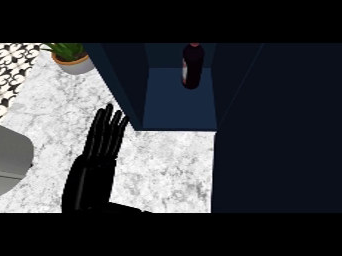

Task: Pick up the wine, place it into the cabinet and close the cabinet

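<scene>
The wine (192, 65) stands upright far back inside the open cabinet (180, 107), while the left hand (96, 155) rests over the marble table (166, 170) just left of the cabinet's near corner, fingers (107, 127) straight and pressed together, holding nothing, with a potted plant (71, 56) far left.

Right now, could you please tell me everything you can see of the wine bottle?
The wine bottle is dark, almost black, with a reddish tinge and a paler label patch on its side. It stands upright on the blue floor of the open cabinet, towards the back, between the cabinet's dark walls. Its top is cut off by the view's upper edge. No hand touches it; only the cabinet floor bears it.
</scene>
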You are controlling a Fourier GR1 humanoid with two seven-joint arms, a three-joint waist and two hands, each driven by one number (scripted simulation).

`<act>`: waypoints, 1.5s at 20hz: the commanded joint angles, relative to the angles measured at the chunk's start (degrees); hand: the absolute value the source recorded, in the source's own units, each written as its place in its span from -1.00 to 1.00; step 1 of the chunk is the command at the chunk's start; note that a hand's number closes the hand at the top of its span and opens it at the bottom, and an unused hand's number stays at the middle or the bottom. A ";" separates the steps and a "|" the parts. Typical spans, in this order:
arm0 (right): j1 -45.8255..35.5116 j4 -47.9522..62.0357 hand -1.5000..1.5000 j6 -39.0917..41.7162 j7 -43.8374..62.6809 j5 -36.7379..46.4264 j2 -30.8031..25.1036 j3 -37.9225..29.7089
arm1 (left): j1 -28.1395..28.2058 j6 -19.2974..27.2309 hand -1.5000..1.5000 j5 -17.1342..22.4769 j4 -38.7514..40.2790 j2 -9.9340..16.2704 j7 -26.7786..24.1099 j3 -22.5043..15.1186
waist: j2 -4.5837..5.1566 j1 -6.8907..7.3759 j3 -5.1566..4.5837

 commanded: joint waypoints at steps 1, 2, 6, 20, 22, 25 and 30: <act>0.66 -1.47 1.00 4.73 1.36 0.65 -3.67 2.30 | 6.74 1.34 -1.00 -1.78 -7.33 3.37 -0.45 0.16 | -0.01 0.17 -0.03; 2.43 -4.98 1.00 6.69 2.14 -1.55 -5.59 1.49 | 8.54 1.54 -1.00 -2.45 -8.25 3.92 -2.39 0.67 | -0.13 0.02 -0.03; 3.40 -2.72 1.00 10.81 2.31 -0.53 -5.67 8.19 | 14.00 1.07 -1.00 -0.82 -13.56 9.19 -0.96 4.98 | -0.03 0.42 -0.03; 7.93 -12.76 1.00 2.74 14.84 1.89 1.46 32.08 | 41.54 -15.45 -1.00 7.01 -21.24 18.47 -11.84 22.03 | -0.36 0.71 -0.16; 1.43 -11.80 1.00 -0.32 18.62 3.75 3.39 33.92 | 40.80 -18.34 -1.00 10.04 -21.15 20.06 -10.23 26.74 | -0.22 0.67 -0.19; -2.61 -6.73 1.00 -3.56 16.69 11.57 5.67 39.47 | 44.22 -22.42 -1.00 9.66 -17.38 18.95 -13.18 28.27 | -0.25 0.62 -0.21; -11.69 -2.28 1.00 -12.33 16.47 19.27 5.78 47.58 | 48.38 -27.72 -1.00 13.97 -20.41 21.27 -11.53 37.22 | -0.15 0.71 -0.14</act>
